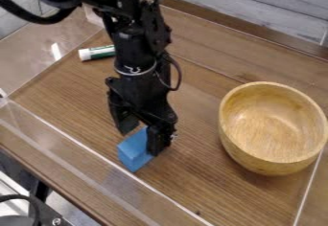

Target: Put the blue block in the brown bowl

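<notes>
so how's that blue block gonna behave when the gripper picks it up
The blue block looks like a solid brick with flat faces, so it probably stays stiff and won't roll. Its matte sides should give the open gripper decent purchase. It looks small next to the wooden bowl, so likely light, though a corner grip might let it twist.

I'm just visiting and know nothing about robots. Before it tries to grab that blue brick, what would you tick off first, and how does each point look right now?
1. Jaws wide enough for the brick: ok. The gripper is open.
2. Gripper pointing straight down over the blue block: ok.
3. Fingers on both sides of the block: cannot tell; the near finger hides part of it.
4. Block lying flat on the table: ok, as far as it shows.
5. Brown bowl empty and upright: ok.
6. Path from block to bowl free: ok; the marker lies on the far side, away from it.
</notes>
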Tool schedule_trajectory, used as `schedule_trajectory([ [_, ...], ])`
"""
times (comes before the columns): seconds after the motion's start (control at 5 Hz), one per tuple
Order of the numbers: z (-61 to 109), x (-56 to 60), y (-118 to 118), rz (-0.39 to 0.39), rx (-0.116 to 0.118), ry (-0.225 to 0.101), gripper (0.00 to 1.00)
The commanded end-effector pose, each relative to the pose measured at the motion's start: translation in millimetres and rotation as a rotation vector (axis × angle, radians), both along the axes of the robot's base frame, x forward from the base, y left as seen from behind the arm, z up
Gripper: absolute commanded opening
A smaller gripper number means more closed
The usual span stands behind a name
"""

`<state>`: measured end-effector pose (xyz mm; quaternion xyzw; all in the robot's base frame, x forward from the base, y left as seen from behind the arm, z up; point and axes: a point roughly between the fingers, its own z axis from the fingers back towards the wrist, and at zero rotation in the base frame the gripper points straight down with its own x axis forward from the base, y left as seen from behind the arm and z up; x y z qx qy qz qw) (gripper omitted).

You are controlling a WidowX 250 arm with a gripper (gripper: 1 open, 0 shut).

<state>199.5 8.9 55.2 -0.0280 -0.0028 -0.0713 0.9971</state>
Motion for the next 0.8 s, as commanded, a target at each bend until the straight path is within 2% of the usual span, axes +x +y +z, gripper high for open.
schedule_trajectory([
  [0.0, 3.3, 4.9, 2.9, 0.009, -0.003, -0.031, 1.00],
  [0.6, 1.5, 4.0, 4.8, 0.019, -0.018, -0.048, 1.00],
])
